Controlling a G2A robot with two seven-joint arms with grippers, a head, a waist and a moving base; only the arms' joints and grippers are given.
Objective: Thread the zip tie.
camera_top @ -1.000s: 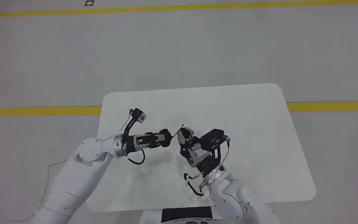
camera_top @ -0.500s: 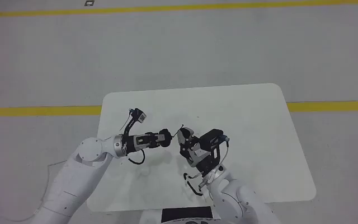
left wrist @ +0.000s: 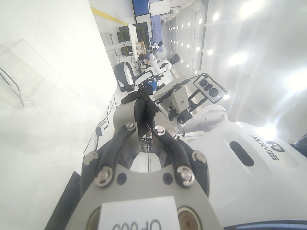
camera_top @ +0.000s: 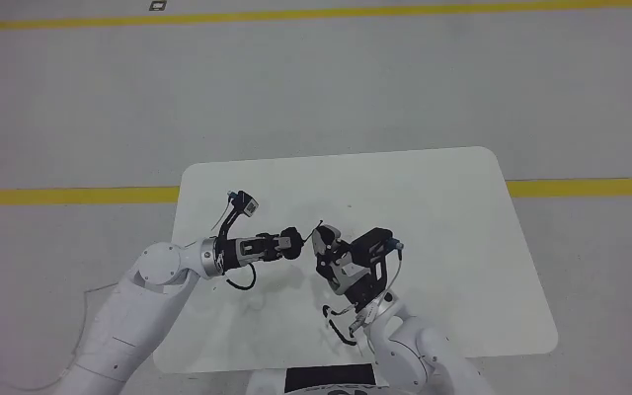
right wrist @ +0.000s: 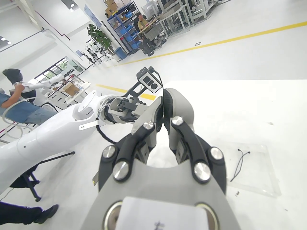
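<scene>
The left gripper (left wrist: 143, 105) is clamping its fingers on the zip tie (camera_top: 316, 229). In its wrist view the black pads are pressing flat against each other, and a thin black strand is running back between the fingers toward the palm. The right gripper (right wrist: 163, 106) is holding its fingers together too, with the pads touching along their length. I cannot tell whether the tie is sitting between them.

From above, the two grippers are facing each other tip to tip, just apart, with the right one sitting at 3 o'clock of the left. The tie is showing as a thin dark line in the gap between the tips, slanting off toward 1 o'clock.

Both grippers are hanging over the table (camera_top: 444, 197), at about 9 o'clock from its centre. The left arm is extending in from 8 o'clock and the right arm from 6 o'clock.

Farther out, a clear tray (right wrist: 263, 175) is lying flat on the table near the right gripper. Two spare ties are lying loose and slightly bent inside it, apart from the walls. A small dark speck (right wrist: 237, 193) is sitting on the table just outside one edge of the tray.
</scene>
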